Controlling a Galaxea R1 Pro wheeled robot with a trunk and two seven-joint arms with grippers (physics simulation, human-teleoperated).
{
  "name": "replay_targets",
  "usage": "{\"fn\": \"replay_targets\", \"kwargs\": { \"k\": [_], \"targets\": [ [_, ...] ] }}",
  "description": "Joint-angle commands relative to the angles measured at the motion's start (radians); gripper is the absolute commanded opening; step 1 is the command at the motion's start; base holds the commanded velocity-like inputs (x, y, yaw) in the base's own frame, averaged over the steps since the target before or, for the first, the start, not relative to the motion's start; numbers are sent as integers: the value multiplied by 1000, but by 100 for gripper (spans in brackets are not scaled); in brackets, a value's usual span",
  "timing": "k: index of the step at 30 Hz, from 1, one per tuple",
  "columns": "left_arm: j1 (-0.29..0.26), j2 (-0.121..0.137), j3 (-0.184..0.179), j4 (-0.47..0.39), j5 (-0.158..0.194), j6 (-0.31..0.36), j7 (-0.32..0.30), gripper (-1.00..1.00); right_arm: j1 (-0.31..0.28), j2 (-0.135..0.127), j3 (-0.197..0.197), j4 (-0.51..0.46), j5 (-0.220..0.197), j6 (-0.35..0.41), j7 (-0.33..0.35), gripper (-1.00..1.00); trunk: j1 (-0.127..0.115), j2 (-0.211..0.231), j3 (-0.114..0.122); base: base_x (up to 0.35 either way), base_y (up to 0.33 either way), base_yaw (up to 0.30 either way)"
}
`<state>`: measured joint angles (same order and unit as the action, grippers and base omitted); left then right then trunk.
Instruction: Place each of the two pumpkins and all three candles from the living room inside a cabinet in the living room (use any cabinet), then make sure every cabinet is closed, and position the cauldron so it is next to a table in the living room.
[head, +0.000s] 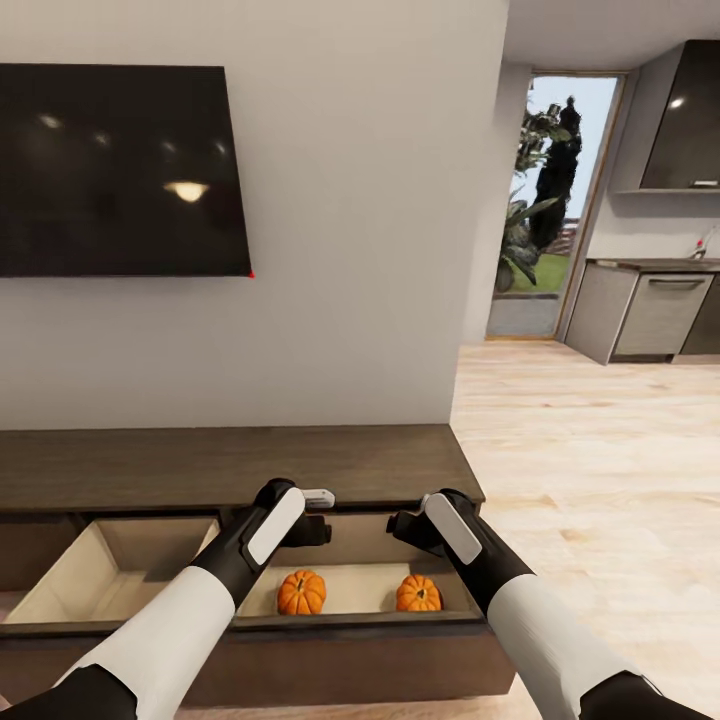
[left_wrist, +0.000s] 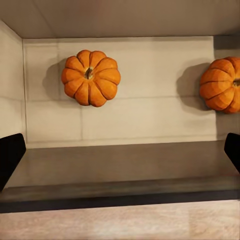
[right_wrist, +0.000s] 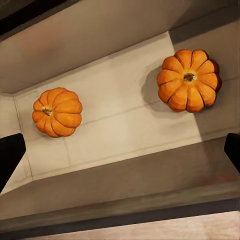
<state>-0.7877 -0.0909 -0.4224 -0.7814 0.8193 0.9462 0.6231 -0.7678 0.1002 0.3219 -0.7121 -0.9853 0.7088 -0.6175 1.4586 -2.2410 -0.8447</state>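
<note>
Cabinet (head: 230, 465): long, low and dark brown, its long axis running along the wall under the black TV screen (head: 120, 170); two drawers are pulled out toward the robot.
Right-hand drawer (head: 350, 590): pale inside; holds both pumpkins, well apart from each other.
Left pumpkin (head: 301, 592): sits upright on the drawer floor, stem dimple pointing up; also seen from the left wrist (left_wrist: 90, 77).
Right pumpkin (head: 418, 593): upright too, dimple up, near the drawer's right wall; also seen from the right wrist (right_wrist: 189, 80).
Left-hand drawer (head: 110, 580): open, pale floor bare.
Left gripper (head: 310, 520): hovers above the right-hand drawer; fingers (left_wrist: 10, 155) spread wide, grasping nothing.
Right gripper (head: 405, 528): hovers over the same drawer; fingers (right_wrist: 10, 155) likewise parted, nothing between them.
Room beyond: wooden floor (head: 590, 470) leading to a kitchen counter (head: 650, 300).
</note>
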Motion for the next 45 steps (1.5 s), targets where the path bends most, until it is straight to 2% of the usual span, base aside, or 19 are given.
{"fn": "replay_targets", "kwargs": {
  "k": [1,8,34,45],
  "targets": [
    [-1,0,-2,-1,11,1,10,100,-1,-1,3,-1,-10,0,-10,100,-4,7,2,0,0,0],
    [-1,0,-2,-2,11,-1,10,100,-1,-1,3,-1,-10,0,-10,100,-31,56,24,-142,11,0],
    [-1,0,-4,-16,9,-3,12,100,-1,-1,3,-2,-10,0,-10,100,-131,238,106,-314,49,0],
    [0,1,-5,-16,4,-10,14,100,-1,-1,3,-2,-9,0,-10,100,-173,315,140,-96,1,0]
  ]
}}
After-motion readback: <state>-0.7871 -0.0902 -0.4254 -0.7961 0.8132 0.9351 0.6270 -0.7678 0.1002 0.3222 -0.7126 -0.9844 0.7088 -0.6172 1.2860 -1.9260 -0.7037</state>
